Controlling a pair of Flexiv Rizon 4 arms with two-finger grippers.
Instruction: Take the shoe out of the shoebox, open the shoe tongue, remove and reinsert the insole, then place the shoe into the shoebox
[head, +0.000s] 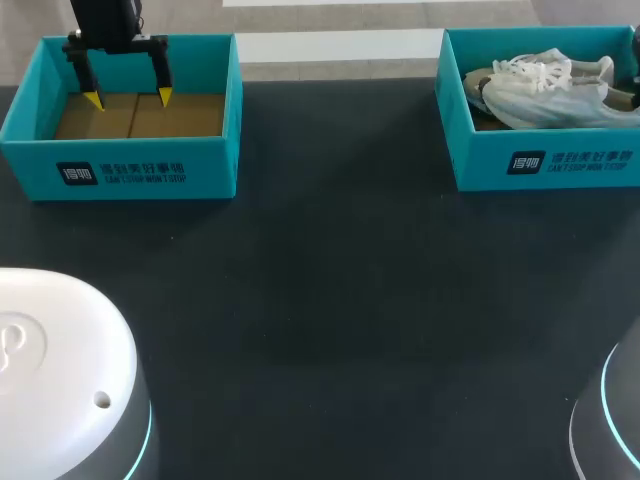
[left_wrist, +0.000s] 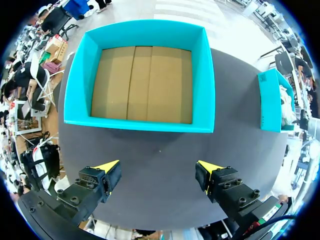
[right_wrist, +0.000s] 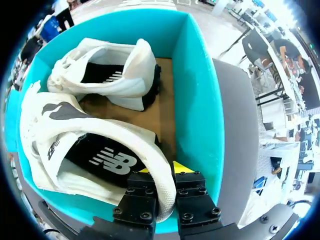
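**Shoe gripped at the heel in the right box**

A dark table (head: 330, 300) is seen with two teal boxes set along its far edge, well apart. In the left box (head: 120, 172) a brown cardboard floor is shown; in the right box (head: 545, 160) a pair of white shoes is held. In the right wrist view one shoe (right_wrist: 100, 145) lies nearest the gripper with its dark lining turned up, and a second shoe (right_wrist: 125, 70) lies beyond it — both within the box walls. The right gripper (right_wrist: 162, 170) is clenched on the first shoe's heel collar, which is pinched between the two fingers. The left gripper (head: 128, 98) is held above the left box — its fingers are spread wide, released.
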